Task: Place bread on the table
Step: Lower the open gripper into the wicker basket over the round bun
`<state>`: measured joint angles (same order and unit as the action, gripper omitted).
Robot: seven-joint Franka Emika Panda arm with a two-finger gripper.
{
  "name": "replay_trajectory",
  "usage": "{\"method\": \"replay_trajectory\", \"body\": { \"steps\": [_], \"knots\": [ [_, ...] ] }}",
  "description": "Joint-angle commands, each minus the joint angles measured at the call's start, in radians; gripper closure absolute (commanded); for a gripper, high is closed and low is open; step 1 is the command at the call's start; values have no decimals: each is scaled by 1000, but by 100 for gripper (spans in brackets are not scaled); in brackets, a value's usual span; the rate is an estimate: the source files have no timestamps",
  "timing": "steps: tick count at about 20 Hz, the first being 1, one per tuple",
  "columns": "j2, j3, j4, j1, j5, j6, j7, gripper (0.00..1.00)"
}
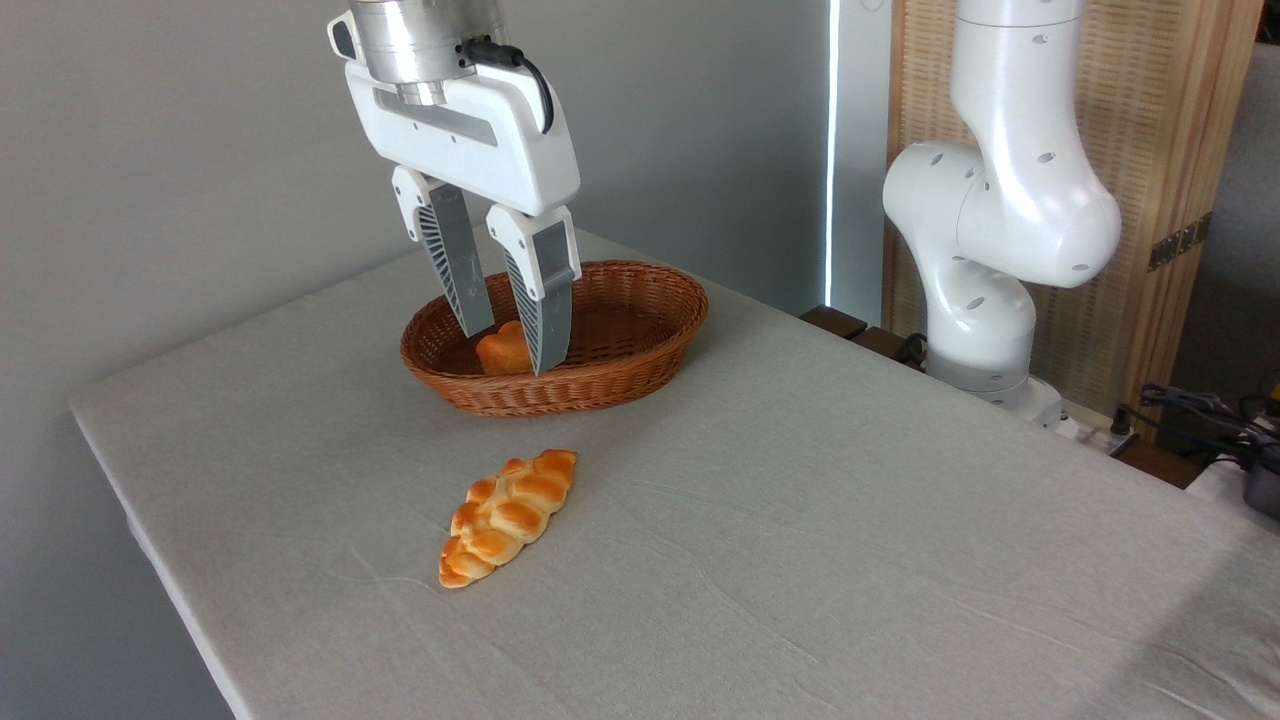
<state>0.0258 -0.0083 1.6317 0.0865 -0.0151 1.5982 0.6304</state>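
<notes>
Gripper w/ ribbed grey fingers open over small orange knobbly bread inside oval woven wicker basket. Glossy braided loaf on wrinkled cloth-covered table.

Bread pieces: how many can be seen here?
2: a small bun in the wicker basket between the fingers, a braided loaf on the table.

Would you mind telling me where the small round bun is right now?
The small round bun sits inside the wicker basket, toward its left end, in the upper-middle of the camera view. The end effector's fingers straddle it, and the braided loaf lies on the table in front.
</notes>
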Motion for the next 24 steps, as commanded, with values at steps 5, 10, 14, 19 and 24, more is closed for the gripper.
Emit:
{"method": "replay_trajectory", "body": {
  "steps": [5,10,14,19,24],
  "knots": [
    [32,1,50,2,-16,11,11,0],
    [37,1,50,2,-17,14,12,0],
    [39,-1,50,6,-17,29,12,0],
    [132,-56,173,35,-31,127,12,0],
    [184,-141,283,122,-89,252,15,0]
  ]
}}
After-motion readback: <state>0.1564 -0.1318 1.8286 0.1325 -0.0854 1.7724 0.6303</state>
